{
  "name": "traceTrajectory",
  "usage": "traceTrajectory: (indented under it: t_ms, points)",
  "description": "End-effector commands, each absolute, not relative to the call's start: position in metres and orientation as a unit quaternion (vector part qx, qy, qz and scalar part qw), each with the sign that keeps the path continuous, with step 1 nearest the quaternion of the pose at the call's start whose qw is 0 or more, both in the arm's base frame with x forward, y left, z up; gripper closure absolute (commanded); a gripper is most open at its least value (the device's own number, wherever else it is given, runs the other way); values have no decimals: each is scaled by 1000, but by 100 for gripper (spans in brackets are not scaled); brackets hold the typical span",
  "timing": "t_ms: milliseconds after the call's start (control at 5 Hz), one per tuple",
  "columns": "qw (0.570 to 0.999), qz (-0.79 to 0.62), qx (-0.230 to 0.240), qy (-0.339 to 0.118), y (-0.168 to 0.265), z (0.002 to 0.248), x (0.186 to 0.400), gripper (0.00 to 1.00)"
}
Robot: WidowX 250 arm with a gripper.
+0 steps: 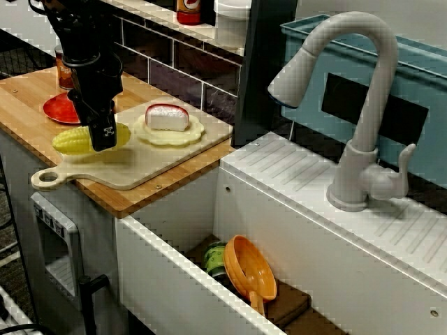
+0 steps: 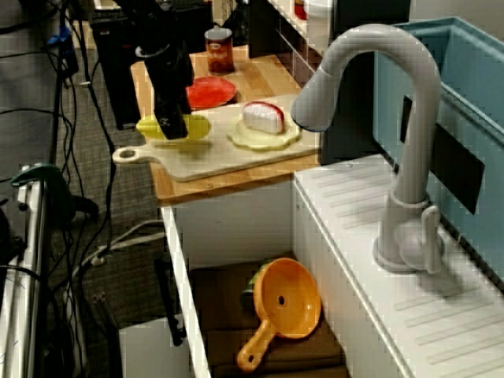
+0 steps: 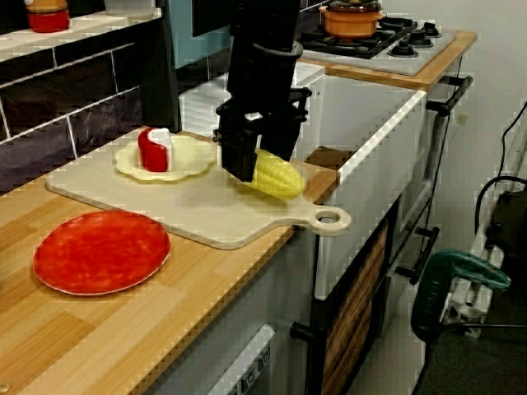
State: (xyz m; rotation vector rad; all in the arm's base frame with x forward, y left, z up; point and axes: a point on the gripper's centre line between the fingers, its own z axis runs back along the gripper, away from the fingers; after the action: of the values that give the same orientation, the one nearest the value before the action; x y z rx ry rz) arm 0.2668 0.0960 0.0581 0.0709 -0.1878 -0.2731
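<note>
Down at the left of the view across the sink, the black tool point(image 1: 103, 136) stands upright over a yellow corn point(image 1: 73, 139) that lies on its side on a pale cutting board point(image 1: 140, 167), on the wooden tabletop point(image 1: 24, 98). One finger shows flat against the near side of the corn. The other is hidden behind it, so the jaws straddle the corn, but I cannot tell whether they clamp it or only touch. The corn rests on the board near the handle end, toward the tabletop's front edge.

Just right of the corn on the same board sits a cream scalloped dish point(image 1: 192, 132) carrying a red-and-white piece point(image 1: 166, 117). A red plate point(image 1: 56, 108) lies on the tabletop behind the tool, off the board.

That view also shows the grey faucet point(image 1: 356, 105) at right and, at the bottom centre, an orange strainer point(image 1: 249, 269) in the sink point(image 1: 174, 272).

The higher view along the sink shows the whole strainer with its handle, plus a can point(image 2: 219, 49) behind the red plate at the top.

The view toward the stove, at its centre, shows the corn's free end poking out right of the tool, and the whole red plate at lower left. At the top stands an orange pot point(image 3: 354, 18) on the burners, seen in no other view.
</note>
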Motion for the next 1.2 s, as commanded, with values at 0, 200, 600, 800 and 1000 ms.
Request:
traceTrajectory:
  t_ms: [0, 200, 600, 800, 1000]
  points:
    - [988, -102, 47, -107, 102, 71, 277, 11]
    - [988, -106, 40, -107, 102, 72, 271, 0]
    - [990, -96, 32, -103, 109, 82, 269, 0]
    - [989, -100, 23, -104, 114, 100, 269, 0]
    - [989, -102, 23, -106, 120, 113, 273, 0]
